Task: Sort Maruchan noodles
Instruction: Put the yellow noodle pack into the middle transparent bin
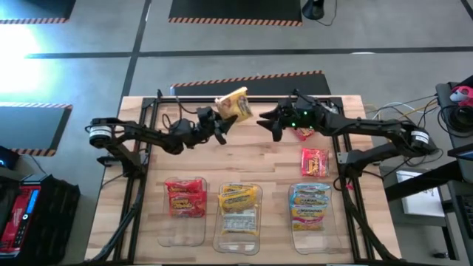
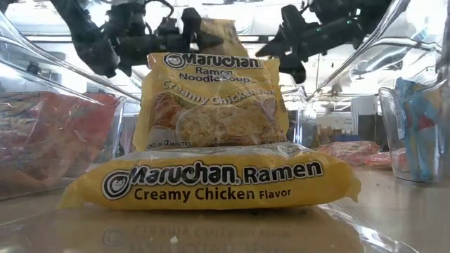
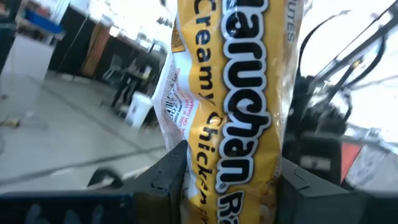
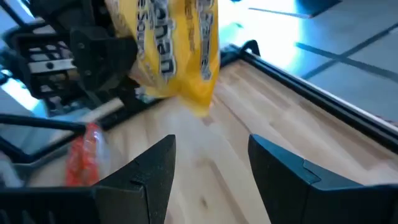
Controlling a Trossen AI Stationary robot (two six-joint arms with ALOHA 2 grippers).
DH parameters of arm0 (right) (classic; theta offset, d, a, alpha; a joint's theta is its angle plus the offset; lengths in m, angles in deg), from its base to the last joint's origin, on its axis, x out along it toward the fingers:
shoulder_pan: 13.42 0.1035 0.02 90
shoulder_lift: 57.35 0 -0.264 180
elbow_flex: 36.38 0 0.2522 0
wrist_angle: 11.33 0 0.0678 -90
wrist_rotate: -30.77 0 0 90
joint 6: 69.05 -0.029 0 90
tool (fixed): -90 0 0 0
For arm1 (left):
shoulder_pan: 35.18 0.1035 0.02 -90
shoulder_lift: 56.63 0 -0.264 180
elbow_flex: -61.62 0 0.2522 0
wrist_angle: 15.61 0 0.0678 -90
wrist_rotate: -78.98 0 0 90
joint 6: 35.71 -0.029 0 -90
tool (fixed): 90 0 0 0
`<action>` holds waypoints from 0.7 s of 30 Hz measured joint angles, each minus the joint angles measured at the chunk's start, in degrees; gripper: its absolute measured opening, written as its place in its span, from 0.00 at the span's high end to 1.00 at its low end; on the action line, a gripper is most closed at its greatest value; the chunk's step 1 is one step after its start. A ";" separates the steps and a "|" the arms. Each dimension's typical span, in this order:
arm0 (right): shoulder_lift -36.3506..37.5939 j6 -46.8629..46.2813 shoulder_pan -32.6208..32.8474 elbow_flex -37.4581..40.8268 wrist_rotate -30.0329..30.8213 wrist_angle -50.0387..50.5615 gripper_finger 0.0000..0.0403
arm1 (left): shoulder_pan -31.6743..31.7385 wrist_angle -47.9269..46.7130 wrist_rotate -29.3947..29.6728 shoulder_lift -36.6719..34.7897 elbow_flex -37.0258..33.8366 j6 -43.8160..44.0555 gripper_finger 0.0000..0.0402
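Note:
My left gripper [image 1: 220,124] is shut on a yellow Maruchan noodle packet [image 1: 235,106] held up over the table's far middle. It fills the left wrist view [image 3: 236,112]. My right gripper [image 1: 266,122] stands open just right of that packet, with nothing between its fingers [image 4: 155,171]. A red packet [image 1: 314,162] lies flat on the table at the right, and another red one [image 1: 303,133] lies under my right arm. Three clear bins stand along the near edge: red packets [image 1: 185,196] in the left one, yellow ones [image 2: 211,179] in the middle one, light blue ones [image 1: 310,203] in the right one. My left gripper pinches the yellow packet near one end [image 3: 239,180] between its two fingers [image 3: 168,177], one on each broad face. The fingers come from the table's left, slanting a little upward. The packet stands up beyond the fingertips, lifted clear of the table.
A black metal frame [image 1: 148,111] runs round the table's left, far and right sides. Bare wood lies between the arms and the bins [image 1: 244,159]. Cables and equipment [image 1: 454,103] sit off the table's right edge.

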 joint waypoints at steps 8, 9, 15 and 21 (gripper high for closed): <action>-1.13 -4.19 0.11 0.02 -5.58 -14.03 0.53 | -0.70 7.27 0.00 0.09 3.47 -0.02 0.69; -1.05 -4.18 0.19 0.02 -5.62 -15.56 0.53 | -0.95 7.57 0.02 0.09 4.10 -0.02 0.69; -0.84 -3.97 0.33 -0.23 -5.74 -19.91 0.53 | -2.52 6.11 -0.04 0.28 5.93 -0.44 0.69; -0.87 -4.00 0.35 -1.02 -11.05 -19.82 0.53 | -4.71 5.22 -0.02 0.28 5.48 1.61 0.69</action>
